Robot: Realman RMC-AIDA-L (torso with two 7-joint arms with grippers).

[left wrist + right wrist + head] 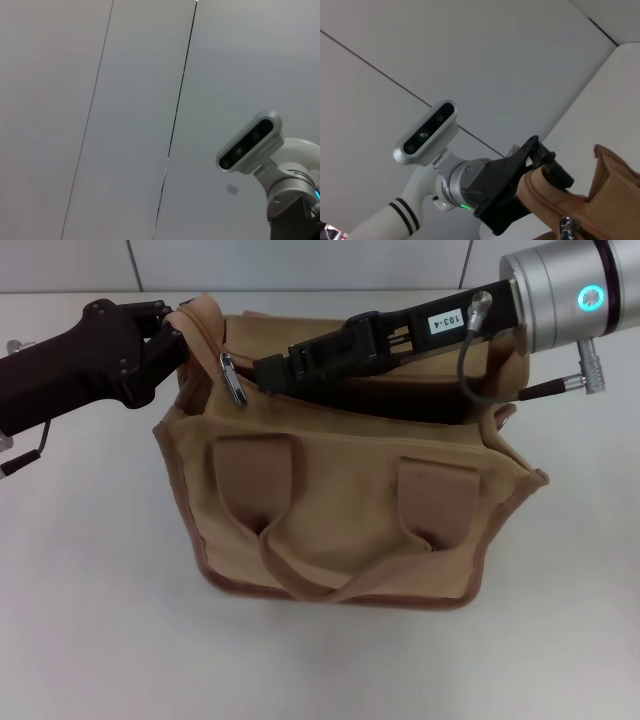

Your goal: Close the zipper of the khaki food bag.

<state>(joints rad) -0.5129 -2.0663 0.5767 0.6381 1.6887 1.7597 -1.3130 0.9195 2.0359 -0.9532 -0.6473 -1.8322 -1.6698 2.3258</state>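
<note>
The black left gripper (pixel 172 325) comes in from nine o'clock in the head view, and its fingers (pixel 160 340) are clenched on the upright tan end flap at the ten o'clock corner of the boxy khaki-tan canvas food bag (pixel 345 502). The right wrist view shows the same grasp from the other side: the black left gripper (pixel 540 167) pinches the rounded tan flap, with the white arm and its grey camera head behind it.

The bag stands upright on the plain white worktop (pixel 90 620), near the middle of the head view. Its wide brownish strap handle hangs down the near face, and darker brown piping runs along its edges. The tan fabric zipper (pixel 215 345) runs along the top of the bag; its small shiny silver metal pull tab (pixel 233 378) hangs at the ten o'clock end, just beside the left gripper's hold. The mouth of the bag gapes open, dark inside.

The right gripper (pixel 270 370), black with a silver wrist bearing a lit blue ring, reaches in from two o'clock across the open top. Its tip lies just beside the pull tab, and I cannot tell whether its fingers are released or clenched.
</note>
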